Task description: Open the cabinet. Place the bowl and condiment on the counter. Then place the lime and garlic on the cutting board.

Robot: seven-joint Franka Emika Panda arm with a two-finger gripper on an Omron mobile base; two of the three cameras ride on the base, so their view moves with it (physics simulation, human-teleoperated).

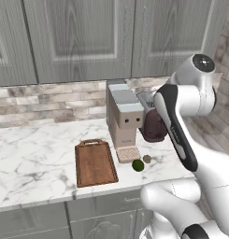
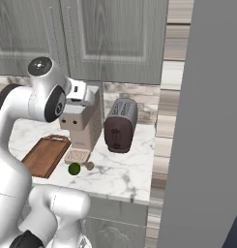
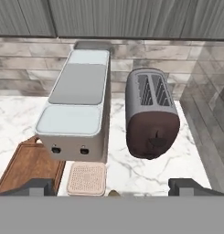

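Jaws: spread wide, holding nothing, their tips [image 3: 40, 186] hovering over the counter [image 1: 36, 158] with the coffee machine [image 3: 79, 103] and toaster [image 3: 151, 116] ahead of them. Cabinet [image 1: 78, 37]: above and beyond the jaws, doors shut, faint upright bar handles near where they meet, so the hold is likely a handle; stiff, hinged, should swing with a steady pull. Lime [image 1: 138, 165] and garlic [image 1: 147, 158]: under and just behind the jaws, close together beside the board [image 1: 94, 163]; small, light, round, apt to roll, best pinched from above.
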